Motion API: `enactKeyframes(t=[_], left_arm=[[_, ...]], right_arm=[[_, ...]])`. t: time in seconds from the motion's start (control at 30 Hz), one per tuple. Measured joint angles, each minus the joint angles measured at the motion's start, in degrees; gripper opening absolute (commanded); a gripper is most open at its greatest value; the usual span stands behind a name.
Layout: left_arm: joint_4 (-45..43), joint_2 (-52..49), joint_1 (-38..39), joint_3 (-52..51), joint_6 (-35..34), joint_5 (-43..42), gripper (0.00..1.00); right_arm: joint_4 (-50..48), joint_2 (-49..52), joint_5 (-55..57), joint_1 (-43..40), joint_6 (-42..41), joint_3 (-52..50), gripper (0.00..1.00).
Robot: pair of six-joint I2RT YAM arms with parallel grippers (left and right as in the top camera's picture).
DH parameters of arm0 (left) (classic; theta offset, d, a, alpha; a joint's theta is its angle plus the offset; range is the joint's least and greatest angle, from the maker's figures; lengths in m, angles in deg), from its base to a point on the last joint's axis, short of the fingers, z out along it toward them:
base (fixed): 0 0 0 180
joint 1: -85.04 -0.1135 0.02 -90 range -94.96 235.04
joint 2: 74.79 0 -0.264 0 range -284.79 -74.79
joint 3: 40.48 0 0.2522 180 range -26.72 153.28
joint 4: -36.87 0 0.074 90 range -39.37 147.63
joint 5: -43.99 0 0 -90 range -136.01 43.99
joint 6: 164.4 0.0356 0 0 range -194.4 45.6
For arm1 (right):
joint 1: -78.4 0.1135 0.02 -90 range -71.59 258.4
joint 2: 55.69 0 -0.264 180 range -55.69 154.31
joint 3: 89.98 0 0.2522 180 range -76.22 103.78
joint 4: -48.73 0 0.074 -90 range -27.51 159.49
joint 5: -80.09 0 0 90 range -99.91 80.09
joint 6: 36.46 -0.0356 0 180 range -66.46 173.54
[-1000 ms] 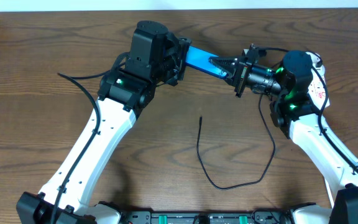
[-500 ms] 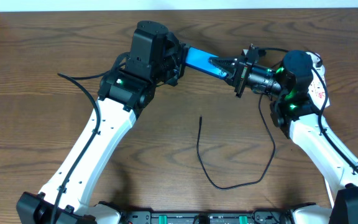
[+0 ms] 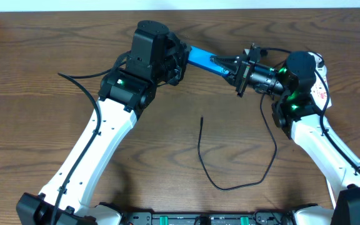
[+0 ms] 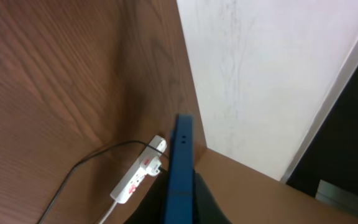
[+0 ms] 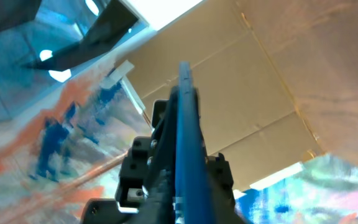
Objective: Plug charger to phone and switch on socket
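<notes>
One phone [image 3: 200, 57] between left gripper [image 3: 181, 60] and right gripper [image 3: 222, 64]; charger [image 3: 199, 147] apart

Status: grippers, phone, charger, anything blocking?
Left gripper shut on phone, lifted. Right gripper at its other end, grip unclear. Charger plugged into socket, free end loose on table. Nothing in the way.

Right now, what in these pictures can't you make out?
- the phone: screen too small overhead, edge-on in both wrist views.
- the socket: switches too small in the left wrist view; overhead, the right arm mostly covers it.
- the charger: overhead, its plug end disappears behind the right arm.
- the right gripper: overhead, unclear whether it grips the phone.
</notes>
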Motion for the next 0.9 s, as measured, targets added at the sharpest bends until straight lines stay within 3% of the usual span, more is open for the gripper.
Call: enactKeyframes(t=[0.07, 0.13, 0.2, 0.5, 0.73, 0.9], left_arm=[[0.5, 0.0, 0.0, 0.0, 0.2, 0.0, 0.07], [0.7, 0.0, 0.0, -0.1, 0.7, 0.0, 0.07], [0.7, 0.0, 0.0, -0.1, 1.1, 0.0, 0.07], [0.8, 0.0, -2.8, -0.1, 4.9, -2.1, 0.07], [1.6, 0.0, -10.8, -0.2, 20.3, -13.5, 0.07], [8.2, 0.0, -16.6, -0.2, 32.5, -22.9, 0.07]], right_arm=[[-0.5, 0.0, -0.2, 0.0, 0.9, 0.0, 0.49], [-0.7, 0.0, -0.5, 0.0, 2.6, 0.0, 0.79], [-0.8, 0.0, -0.7, 0.0, 4.5, 0.0, 0.99], [1.6, 0.0, -1.3, -0.7, 20.0, 0.0, 0.99], [13.6, 0.0, -2.4, -2.1, 39.1, 0.2, 0.99], [20.7, 0.0, -2.5, -2.2, 51.1, 0.3, 0.99]])
